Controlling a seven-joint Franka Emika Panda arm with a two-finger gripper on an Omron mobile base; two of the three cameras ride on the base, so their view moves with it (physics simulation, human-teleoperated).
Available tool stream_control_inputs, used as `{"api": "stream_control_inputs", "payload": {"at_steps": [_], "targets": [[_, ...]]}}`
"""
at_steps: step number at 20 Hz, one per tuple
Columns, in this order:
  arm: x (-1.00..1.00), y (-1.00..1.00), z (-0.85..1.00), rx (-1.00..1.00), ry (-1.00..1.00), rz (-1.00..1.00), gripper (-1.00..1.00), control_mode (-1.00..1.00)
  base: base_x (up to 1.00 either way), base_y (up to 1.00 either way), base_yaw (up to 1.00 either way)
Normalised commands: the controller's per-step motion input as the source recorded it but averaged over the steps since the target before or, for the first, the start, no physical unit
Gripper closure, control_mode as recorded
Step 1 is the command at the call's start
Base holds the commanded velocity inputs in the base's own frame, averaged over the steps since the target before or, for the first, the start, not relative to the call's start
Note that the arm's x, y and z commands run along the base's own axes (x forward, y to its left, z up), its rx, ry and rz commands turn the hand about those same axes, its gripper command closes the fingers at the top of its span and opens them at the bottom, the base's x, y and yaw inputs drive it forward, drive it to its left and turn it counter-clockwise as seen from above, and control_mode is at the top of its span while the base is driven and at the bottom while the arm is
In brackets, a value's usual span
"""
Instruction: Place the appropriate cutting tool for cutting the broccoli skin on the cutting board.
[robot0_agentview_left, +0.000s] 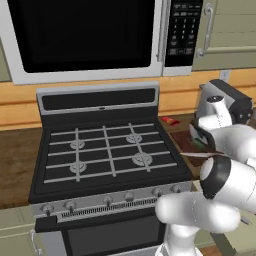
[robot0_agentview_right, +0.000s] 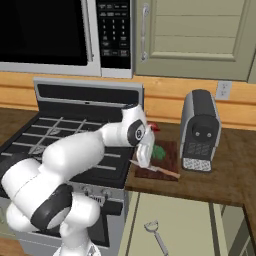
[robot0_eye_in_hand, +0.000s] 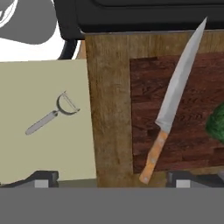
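Fingertips spread wide and empty, the gripper (robot0_eye_in_hand: 116, 183) hangs over the counter (robot0_eye_in_hand: 109, 109) edge. At nine o'clock in the hand view the cutting tool (robot0_eye_in_hand: 52, 114), a peeler, lies against the pale cabinet front, handle toward eight. The knife (robot0_eye_in_hand: 177, 83) lies on the cutting board (robot0_eye_in_hand: 144, 109), with the broccoli (robot0_eye_in_hand: 216, 122) at three.

Black stove (robot0_agentview_left: 107, 150), microwave (robot0_agentview_left: 82, 37), wood counter (robot0_agentview_right: 225, 175).

glossy white rounded arm links, dark grey joint rings, small dark finger tips on hand (robot0_eye_in_hand: 112, 179).
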Motion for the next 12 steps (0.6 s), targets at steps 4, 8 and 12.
{"api": "stream_control_inputs", "payload": {"at_steps": [4,8,12], "targets": [[-0.88,0.86,0.81,-0.03,0.00,0.08,-1.00,-1.00,0.00,0.00,0.00],[-0.68,1.00,0.57,-0.07,0.00,0.09,-1.00,-1.00,0.00,0.00,0.00],[-0.47,1.00,0.29,-0.13,0.00,0.08,-1.00,-1.00,0.00,0.00,0.00]]}}
